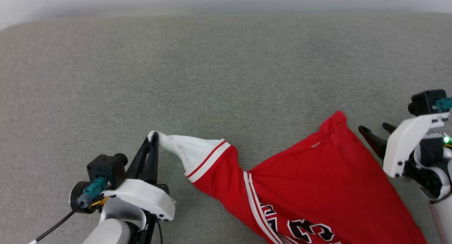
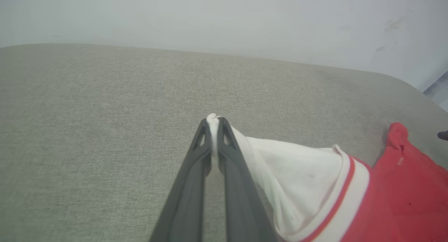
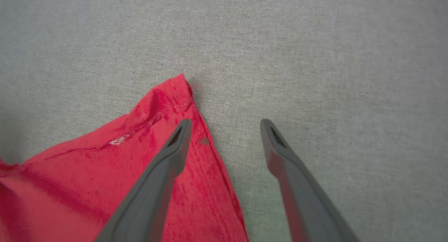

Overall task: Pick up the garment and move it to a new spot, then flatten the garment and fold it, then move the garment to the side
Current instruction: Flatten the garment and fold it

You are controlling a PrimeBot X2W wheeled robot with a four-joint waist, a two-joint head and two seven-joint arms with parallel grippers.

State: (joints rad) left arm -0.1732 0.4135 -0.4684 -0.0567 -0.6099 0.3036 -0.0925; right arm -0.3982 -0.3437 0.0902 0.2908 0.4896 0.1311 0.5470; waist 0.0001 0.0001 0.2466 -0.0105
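The left gripper [image 1: 152,137] was at lower left of the head view, fingers pressed together and clamped on the tip of the white sleeve [image 1: 185,148]. The sleeve was pulled up into a taut cone, and the left wrist view showed white cloth pinched between the fingertips. The garment [image 1: 317,180] lay on the grey fabric surface [image 1: 226,60], running from centre to lower right, bunched rather than flat. The striped trim [image 1: 208,159] was creased, the red body wrinkled, and the lettering [image 1: 307,230] was cut off by the bottom edge. Its red corner [image 1: 337,117] pointed up. The right gripper [image 1: 372,126] was just beside that corner, fingers wide apart and holding nothing. In the right wrist view one finger hung over the red hem and the other over bare surface.

Judged step: flattening, roughly the middle of the task, with the fold not yet begun. To do it well:
- Keep the left clamp firm.
- Draw the sleeve outward and low, not upward, so the cloth lies down instead of tenting.
- Bring the right fingers down astride the corner's hem and take both layers.
- Pull away from the left hand to take out the wrinkles.

Risk: the thin fabric could slip, or one layer could drag.
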